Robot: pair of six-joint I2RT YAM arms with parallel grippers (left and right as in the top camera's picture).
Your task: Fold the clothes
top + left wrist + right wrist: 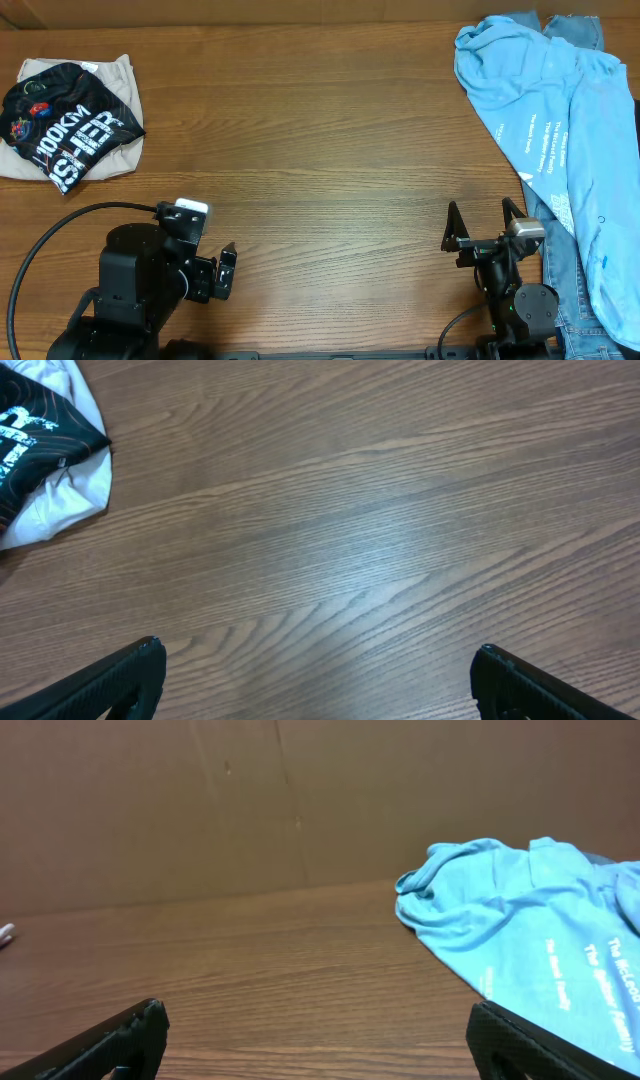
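Near edge, left: left hand [226, 272], fingers apart, holding nothing, over bare bench [320, 150]. Its wrist view shows both black fingertips [130, 675] low in the picture with only wood grain between them.

Near edge, right: right hand [482, 225], fingers spread wide, holding nothing. Its wrist view shows the fingertips [135, 1035] at the two lower corners.

Right side, near to far: jeans [565, 290], blue denim, lying along the bench's right edge, mostly covered. On top, a light blue shirt [545, 110] with small white lettering, rumpled and spread unfolded from the far right corner down toward the near edge, just beside the right hand.

Far left corner: black shirt [70, 125] with large white lettering and small colourful logos, folded into a compact bundle. It rests on a cream garment [120, 85], which shows around its edges. Both are well apart from the left hand.

Beyond the bench, in the right wrist view: plain brown wall [200, 810].
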